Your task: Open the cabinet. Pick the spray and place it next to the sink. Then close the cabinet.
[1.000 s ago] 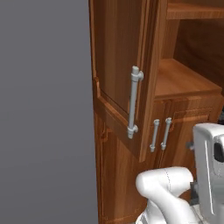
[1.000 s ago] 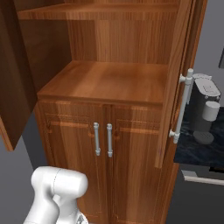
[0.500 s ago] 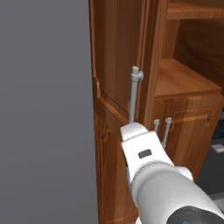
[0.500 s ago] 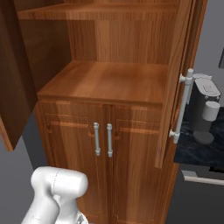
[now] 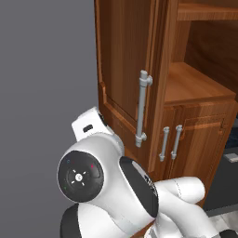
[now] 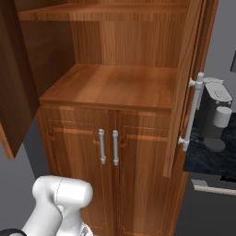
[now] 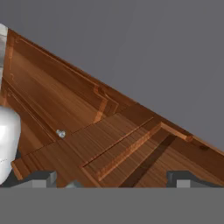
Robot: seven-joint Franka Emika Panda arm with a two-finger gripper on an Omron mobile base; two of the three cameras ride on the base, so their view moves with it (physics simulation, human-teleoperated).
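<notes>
Right base view is showing the cabinet standing open, shelf bare; the claw is hanging released beside wood panelling.

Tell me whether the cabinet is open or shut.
Open: both cabinet doors are swung wide, showing bare shelves. No spray shows inside.

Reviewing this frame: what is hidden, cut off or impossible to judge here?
- The cabinet: its upper shelf is cut off by the top edge in the right base view.
- Left door: its lower part is hidden behind the arm in the left base view.
- Gripper: in the hand view, just the finger tips show, spread wide, with nothing between them.
- Coffee machine: partly hidden by the open right door in the right base view.
</notes>
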